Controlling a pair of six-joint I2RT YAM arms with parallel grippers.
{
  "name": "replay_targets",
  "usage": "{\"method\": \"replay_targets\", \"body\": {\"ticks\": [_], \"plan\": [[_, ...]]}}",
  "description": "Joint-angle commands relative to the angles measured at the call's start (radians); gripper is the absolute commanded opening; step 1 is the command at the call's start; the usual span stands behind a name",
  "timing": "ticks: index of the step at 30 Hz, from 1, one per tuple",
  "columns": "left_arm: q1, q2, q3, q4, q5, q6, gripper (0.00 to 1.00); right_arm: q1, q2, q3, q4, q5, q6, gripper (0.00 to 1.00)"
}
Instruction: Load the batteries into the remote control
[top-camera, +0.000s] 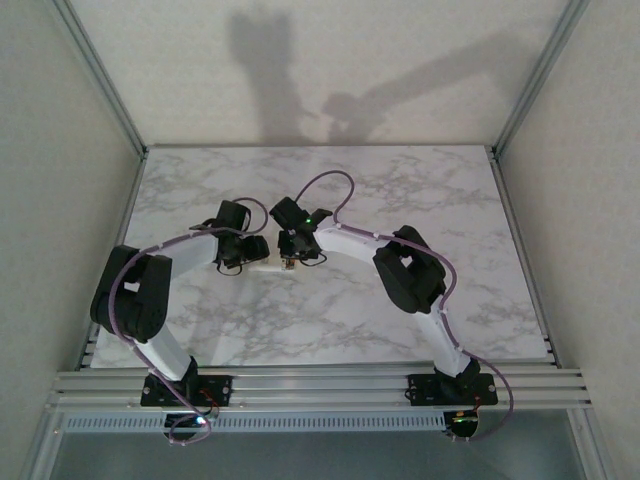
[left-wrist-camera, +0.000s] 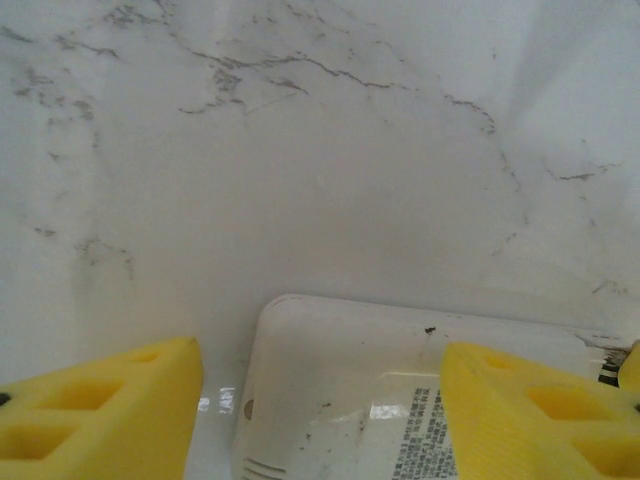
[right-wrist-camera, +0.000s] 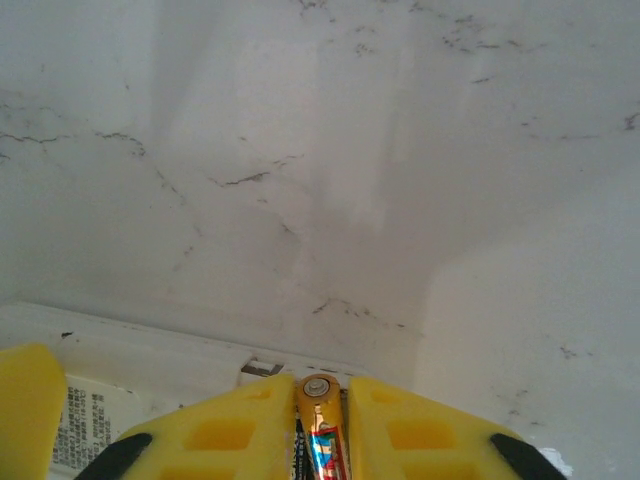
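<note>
Right gripper pinching a battery just over the remote
We count one battery, clamped between the yellow pads at the remote's right end, and one white remote on the marble table. Left gripper sits spread apart, straddling the remote's left end.

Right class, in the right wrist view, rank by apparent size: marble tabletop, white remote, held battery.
1. marble tabletop
2. white remote
3. battery, smallest despite sitting nearest the camera, in the right end effector
</note>
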Motion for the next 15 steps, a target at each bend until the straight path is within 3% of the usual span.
{"method": "replay_targets", "body": {"ticks": [1,15], "plan": [[0.007,0.008,-0.023,0.018,0.044,-0.004,0.6,-0.003,0.012,0.012,-0.027,-0.011,0.016,0.19],[0.007,0.003,-0.098,0.09,0.114,-0.051,0.52,0.002,-0.022,-0.048,-0.037,-0.034,0.071,0.16]]}}
